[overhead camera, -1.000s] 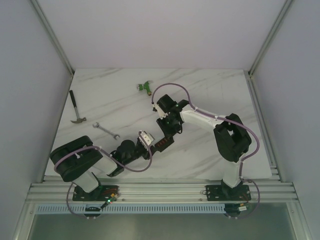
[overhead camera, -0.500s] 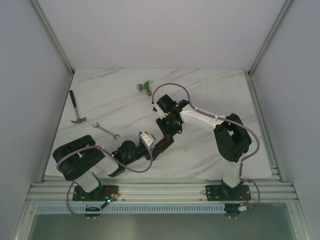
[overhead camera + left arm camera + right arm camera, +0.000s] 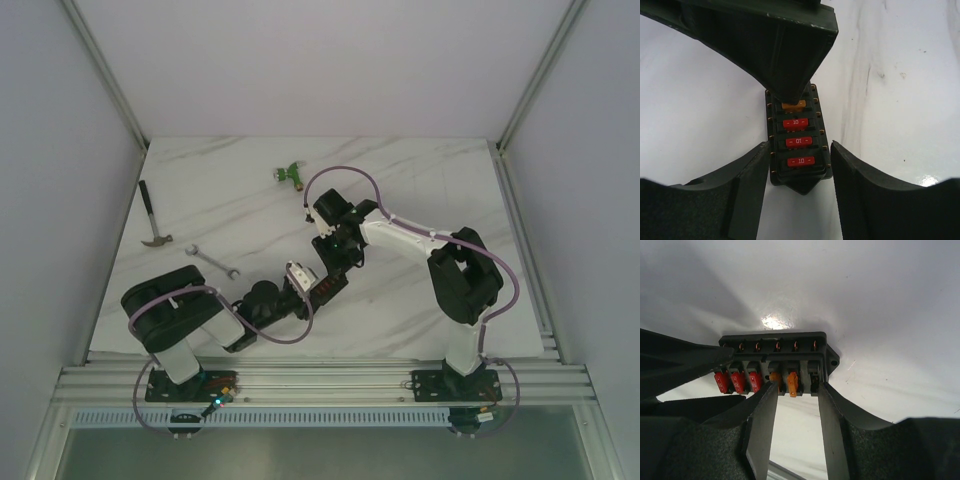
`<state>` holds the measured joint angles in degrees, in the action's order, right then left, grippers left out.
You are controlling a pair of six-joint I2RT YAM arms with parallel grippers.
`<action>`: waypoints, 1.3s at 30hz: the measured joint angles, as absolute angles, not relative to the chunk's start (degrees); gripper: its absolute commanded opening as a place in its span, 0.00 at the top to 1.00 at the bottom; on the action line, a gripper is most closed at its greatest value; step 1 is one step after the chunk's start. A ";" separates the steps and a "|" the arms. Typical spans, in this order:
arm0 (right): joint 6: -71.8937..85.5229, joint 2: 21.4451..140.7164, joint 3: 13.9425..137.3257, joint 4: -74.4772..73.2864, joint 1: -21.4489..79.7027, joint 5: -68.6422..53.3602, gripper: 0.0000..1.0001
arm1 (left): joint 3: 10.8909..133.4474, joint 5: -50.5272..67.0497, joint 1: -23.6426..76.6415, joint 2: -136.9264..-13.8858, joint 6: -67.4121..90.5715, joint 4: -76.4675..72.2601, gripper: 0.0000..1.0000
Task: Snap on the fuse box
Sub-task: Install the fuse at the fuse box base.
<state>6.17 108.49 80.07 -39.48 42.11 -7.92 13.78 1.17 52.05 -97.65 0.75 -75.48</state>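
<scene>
fuse box (image 3: 797, 140) sits right of the wrench (image 3: 212, 260), likely light, rigid, slick; left gripper (image 3: 800, 150) half-open astride its sides, clamp unclear; right gripper (image 3: 797, 386) part-open, empty, tips on its top: hold sides, not top.

Light: bright, even, overhead.
Glare: hotspot on glossy white marble-veined tabletop (image 3: 890, 300), 12 o'clock of small black rectangular fuse box (image 3: 772, 340).
Shadows: soft grey, 10 o'clock, right wrist view.
Focus: wrist-view foregrounds at 6 o'clock blurred.

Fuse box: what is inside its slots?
Three red fuses and two orange fuses sit in the fuse box. The right gripper partly covers the last slot, so its contents are unclear.
</scene>
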 measured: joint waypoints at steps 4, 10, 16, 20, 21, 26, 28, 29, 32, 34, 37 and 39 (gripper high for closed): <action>6.17 108.47 80.07 -39.48 42.11 -7.90 0.56 | 14.15 1.13 52.12 -98.41 0.54 -75.46 0.45; 6.20 108.27 80.07 -39.51 42.13 -7.68 0.62 | 14.74 1.04 52.14 -99.53 0.34 -75.68 0.52; 6.17 108.22 80.23 -39.66 42.17 -7.66 0.73 | 15.16 0.99 52.14 -100.14 0.27 -76.03 0.60; 6.13 108.22 80.82 -39.99 42.39 -7.44 0.80 | 15.42 0.99 52.14 -100.20 0.10 -75.83 0.62; 6.13 108.22 80.86 -40.12 42.39 -7.22 0.81 | 15.42 1.02 52.14 -100.22 0.10 -75.83 0.62; 6.11 108.22 81.06 -41.95 42.50 -5.50 0.82 | 15.42 0.99 52.14 -100.22 -0.03 -75.79 0.63; 6.09 108.22 81.21 -42.63 42.59 -5.06 0.81 | 15.49 0.99 52.14 -100.22 -0.08 -75.70 0.63; 6.00 108.22 81.28 -42.83 42.65 -4.86 0.81 | 15.53 0.99 52.14 -100.20 -0.08 -75.61 0.63; 5.67 108.40 81.73 -43.44 42.85 -4.36 0.73 | 15.68 0.99 52.14 -100.22 -0.10 -75.42 0.63; 5.48 108.55 82.24 -43.66 42.92 -4.21 0.73 | 15.70 0.99 52.14 -100.20 -0.10 -75.40 0.64; 5.23 108.84 83.37 -43.90 43.16 -4.08 0.73 | 15.75 1.02 52.14 -100.22 -0.10 -75.33 0.64; 5.06 108.92 84.05 -43.88 43.40 -4.05 0.73 | 15.77 1.02 52.14 -100.20 -0.10 -75.33 0.64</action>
<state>5.06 108.92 84.05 -43.88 43.40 -4.05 15.77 1.02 52.14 -100.20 -0.10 -75.33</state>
